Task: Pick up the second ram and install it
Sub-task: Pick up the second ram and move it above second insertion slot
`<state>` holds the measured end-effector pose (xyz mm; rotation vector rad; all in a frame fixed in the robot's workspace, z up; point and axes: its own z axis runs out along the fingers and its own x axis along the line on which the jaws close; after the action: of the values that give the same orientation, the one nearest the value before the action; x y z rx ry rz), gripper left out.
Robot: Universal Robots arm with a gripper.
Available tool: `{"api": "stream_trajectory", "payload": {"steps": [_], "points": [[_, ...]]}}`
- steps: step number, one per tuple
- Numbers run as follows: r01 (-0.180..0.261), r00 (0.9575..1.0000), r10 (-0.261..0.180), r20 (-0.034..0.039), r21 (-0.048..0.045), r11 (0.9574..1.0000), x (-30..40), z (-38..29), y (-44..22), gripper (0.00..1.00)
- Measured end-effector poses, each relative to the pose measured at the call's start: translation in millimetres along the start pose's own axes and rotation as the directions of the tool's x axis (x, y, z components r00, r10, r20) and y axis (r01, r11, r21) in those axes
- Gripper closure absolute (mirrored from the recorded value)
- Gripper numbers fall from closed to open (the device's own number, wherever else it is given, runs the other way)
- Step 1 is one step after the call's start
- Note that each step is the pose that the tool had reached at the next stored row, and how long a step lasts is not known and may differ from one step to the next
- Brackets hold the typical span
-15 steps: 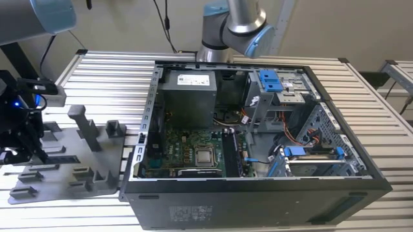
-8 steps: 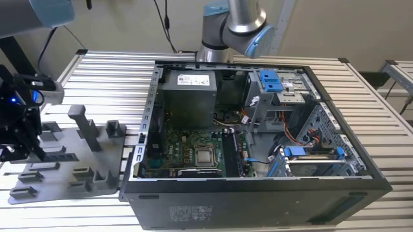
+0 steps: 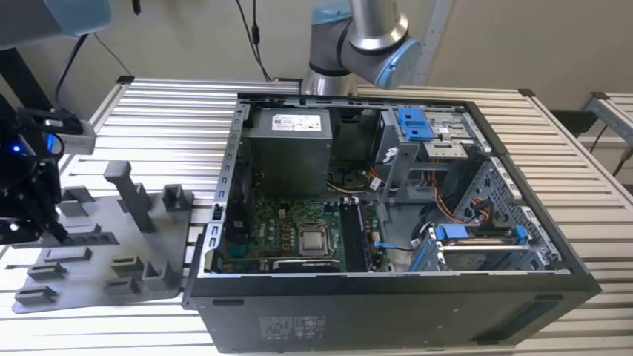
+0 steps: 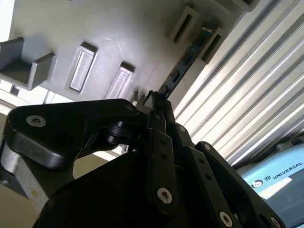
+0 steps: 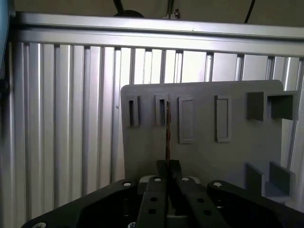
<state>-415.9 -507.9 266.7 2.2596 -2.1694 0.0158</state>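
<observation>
Pinching the second ram [image 5: 167, 133] edge-on, your gripper [image 5: 168, 167] has its 2 fingers drawn almost together, with the thin stick clamped between them around its middle. Part of the stick reaches out over the grey fixture plate [image 5: 204, 156], and its far end lies by 1 of the 4 narrow slots [image 5: 161, 110] in a row there. You cannot tell from these views whether it is clear of its holder or seated in it.

The main risk, as I judge it, comes from that hold. A long flat stick gripped near its middle can pivot or slip between the fingers. If it is seated, any tilt could wedge it against the slot walls or drag the plate across the desk [image 5: 61, 118]. The grooves between the desk's slats could also catch a dropped stick.

Just beyond, in the exterior view, the plate's upright posts [image 3: 127, 189] stand close around the gripper and could snag it. Well apart, toward the exterior view's right, sits the open computer case [image 3: 396, 297]. Its side wall, loose cables [image 3: 396, 245] and blue drive brackets [image 3: 416, 122] crowd the motherboard [image 3: 287, 237], with the grey power-supply box [image 3: 287, 144] at the far end.
</observation>
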Motion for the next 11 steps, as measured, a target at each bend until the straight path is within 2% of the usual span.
{"api": "stream_trajectory", "payload": {"steps": [11], "points": [[-0.003,1.0,0.003,0.0001,0.0,1.0,0.2,-12.8,0.0,0.86]]}}
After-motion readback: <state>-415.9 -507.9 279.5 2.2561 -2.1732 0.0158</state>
